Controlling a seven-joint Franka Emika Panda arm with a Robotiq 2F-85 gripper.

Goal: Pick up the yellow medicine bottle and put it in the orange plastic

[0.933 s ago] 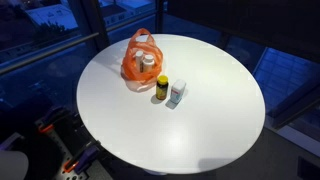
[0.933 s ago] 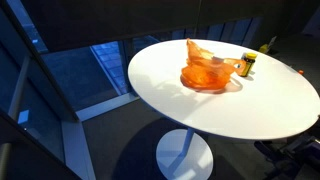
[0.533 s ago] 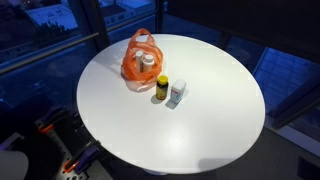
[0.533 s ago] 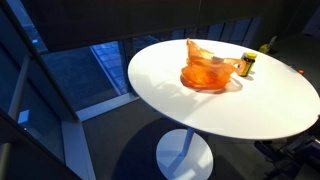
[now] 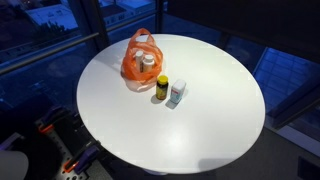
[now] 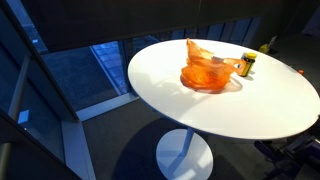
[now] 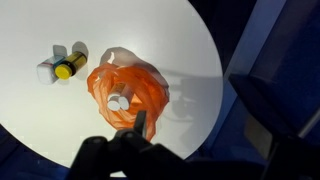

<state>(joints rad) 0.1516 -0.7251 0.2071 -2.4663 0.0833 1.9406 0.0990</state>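
Yellow plastic medicine bottle with a yellow cap (image 5: pixel 162 88) stands upright on the round white table (image 5: pixel 210 130). It is outside the orange plastic bag (image 5: pixel 140 58), just beside it at the bag's 5 o'clock in an exterior view. A small white plastic bottle (image 5: pixel 177 94) sits tight at the yellow bottle's 3 o'clock. We can't tell if the two touch or are a hair apart. The bag sits toward the table's 11 o'clock, handles up and mouth open, with two white-capped bottles (image 5: pixel 148 62) inside.

In an exterior view the bag (image 6: pixel 208 72) lies slumped on the table (image 6: pixel 230 115), and the yellow bottle (image 6: pixel 248 64) is at its 2 o'clock, close to a handle loop.

Wrist view: the gripper (image 7: pixel 140 128) is a dark silhouette at the frame's 6 o'clock, above the table (image 7: pixel 40 110). The bag (image 7: pixel 130 88) is directly ahead at its 12 o'clock, with two white caps (image 7: pixel 118 101) visible in its mouth. The yellow bottle (image 7: pixel 68 68) is at the bag's 10 o'clock, apart from the claw, and the white bottle (image 7: pixel 48 70) is at the yellow bottle's 9 o'clock.

Claw state: released, fully open and holding nothing.
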